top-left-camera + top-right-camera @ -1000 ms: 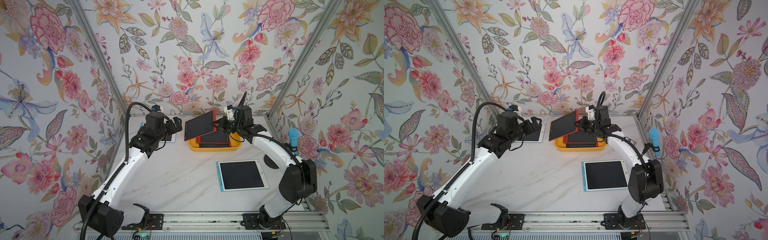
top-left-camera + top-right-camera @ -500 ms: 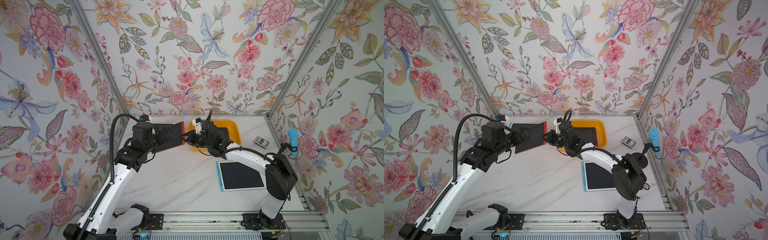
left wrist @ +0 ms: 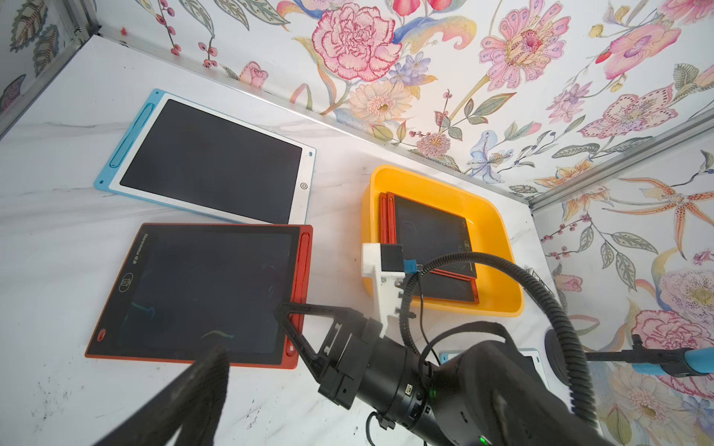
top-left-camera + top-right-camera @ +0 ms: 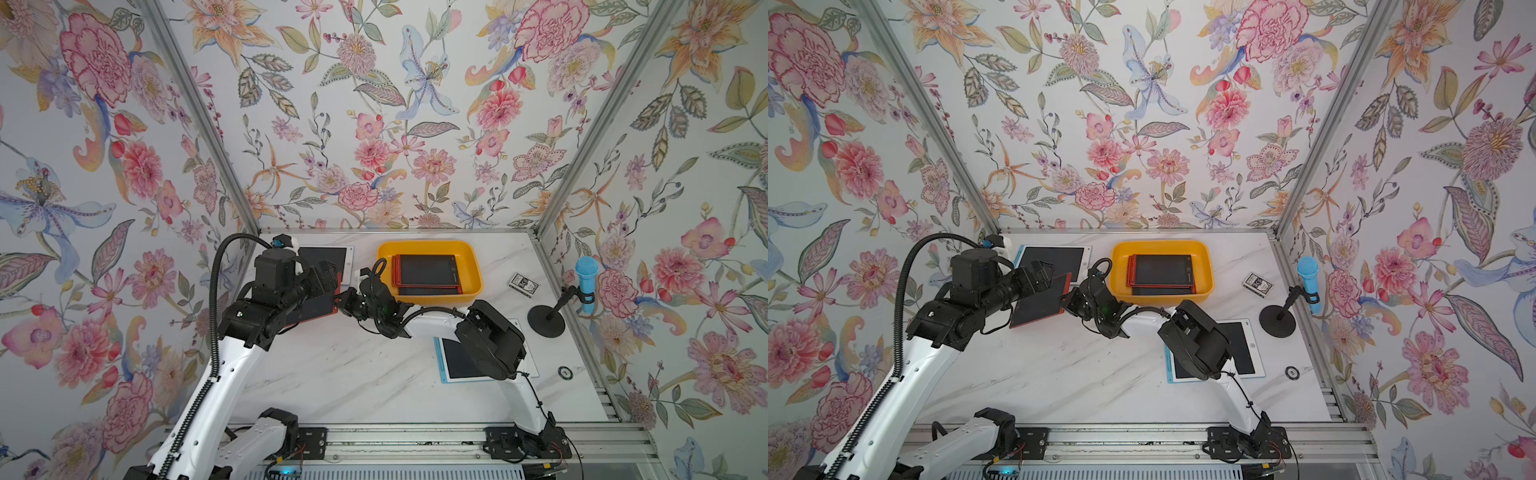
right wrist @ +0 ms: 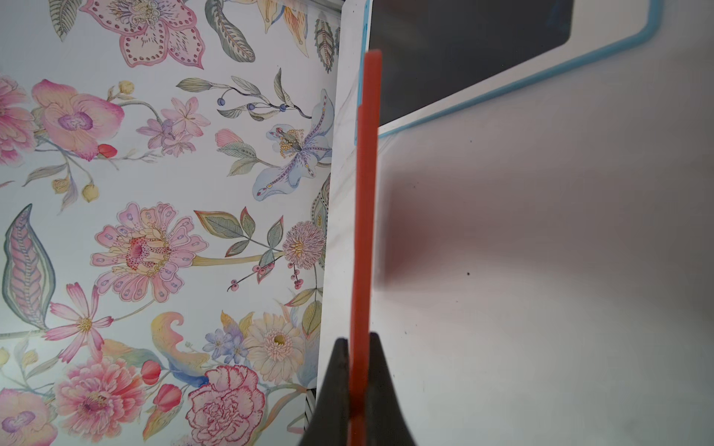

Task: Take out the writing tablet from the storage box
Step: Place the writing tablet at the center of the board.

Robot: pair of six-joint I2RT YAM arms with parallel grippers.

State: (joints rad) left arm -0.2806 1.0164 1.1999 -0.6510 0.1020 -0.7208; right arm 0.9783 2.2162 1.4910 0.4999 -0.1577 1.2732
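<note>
Left of storage box (image 3: 496, 239) | right pincer (image 5: 359, 349) clamps red writing tablet (image 3: 201, 289) edge | left pincer (image 4: 1045, 274) wide

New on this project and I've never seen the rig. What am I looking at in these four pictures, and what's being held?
There are two white robot arms, the left arm and the right arm, bolted to a rail at the table's front. Each ends in a two-finger gripper. Two pictures look down from two overhead cameras, and two come from cameras on the wrists.

On the marble table are:
- a yellow storage box with red tablets stacked inside
- a blue-edged tablet at the back
- a second blue-edged tablet under the right arm
- a small black-and-white box
- a blue microphone on a stand

The right gripper is shut on the edge of a red writing tablet, outside the box. The left gripper is open above that tablet, holding nothing.
</note>
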